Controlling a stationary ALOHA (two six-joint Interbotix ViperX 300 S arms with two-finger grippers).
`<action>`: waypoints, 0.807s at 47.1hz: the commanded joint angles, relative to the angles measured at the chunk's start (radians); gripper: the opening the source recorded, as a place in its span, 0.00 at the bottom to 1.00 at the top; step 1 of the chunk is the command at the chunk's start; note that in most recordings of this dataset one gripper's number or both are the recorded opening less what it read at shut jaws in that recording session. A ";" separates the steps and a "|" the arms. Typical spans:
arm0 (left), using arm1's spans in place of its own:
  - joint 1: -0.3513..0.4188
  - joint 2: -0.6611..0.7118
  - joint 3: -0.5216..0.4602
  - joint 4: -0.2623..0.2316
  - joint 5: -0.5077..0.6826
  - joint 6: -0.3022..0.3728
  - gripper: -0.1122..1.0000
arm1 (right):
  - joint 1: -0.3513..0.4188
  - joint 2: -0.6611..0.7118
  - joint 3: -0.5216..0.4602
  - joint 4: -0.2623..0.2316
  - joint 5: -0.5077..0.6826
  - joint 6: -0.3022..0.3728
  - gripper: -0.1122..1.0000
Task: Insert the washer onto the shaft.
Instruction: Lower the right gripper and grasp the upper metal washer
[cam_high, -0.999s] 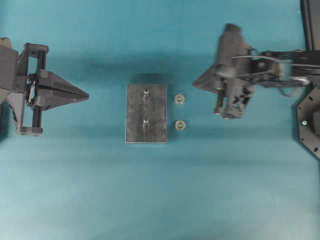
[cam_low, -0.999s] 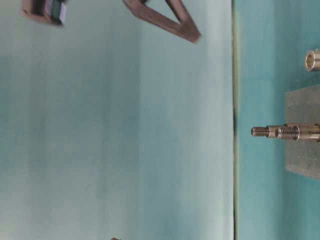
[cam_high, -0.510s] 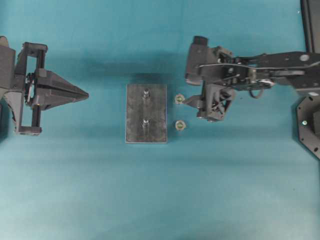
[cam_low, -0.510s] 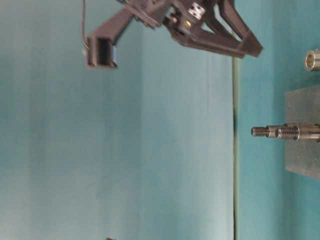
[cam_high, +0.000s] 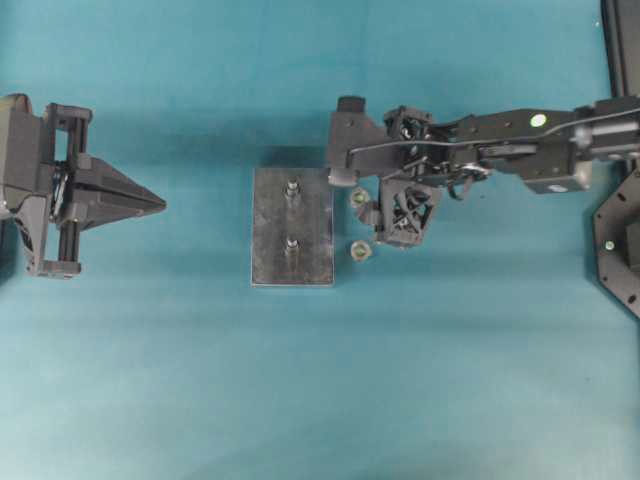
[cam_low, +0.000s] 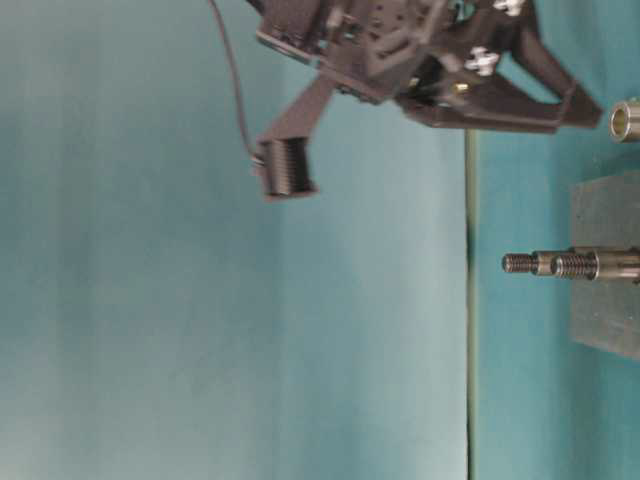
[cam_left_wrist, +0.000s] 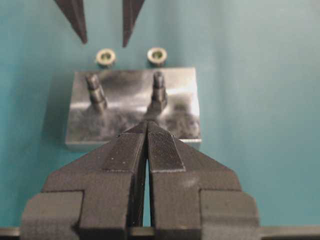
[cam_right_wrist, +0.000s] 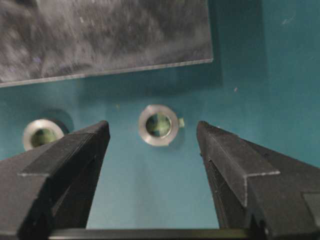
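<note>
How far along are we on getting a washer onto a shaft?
Early. Done: right gripper is open, straddling one washer. In hand: nothing gripped; both washers lie on the table, second washer beside it. Left: close, lift, thread onto a shaft. Left gripper is shut and empty.

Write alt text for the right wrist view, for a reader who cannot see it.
The open right hand hangs over a teal surface with its two dark fingers either side of a small metal washer, not touching it. A second washer lies to the left beside the left finger, and the edge of a gray metal plate fills the top.
</note>
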 joint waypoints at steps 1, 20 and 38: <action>0.000 -0.005 -0.008 0.002 -0.005 -0.002 0.10 | -0.003 -0.003 -0.018 -0.002 -0.002 -0.014 0.79; -0.002 -0.005 -0.005 0.002 -0.005 -0.002 0.10 | -0.020 0.063 -0.058 -0.002 0.003 -0.043 0.78; 0.002 -0.021 0.011 0.003 -0.003 -0.002 0.10 | -0.021 0.078 -0.058 -0.002 0.008 -0.044 0.72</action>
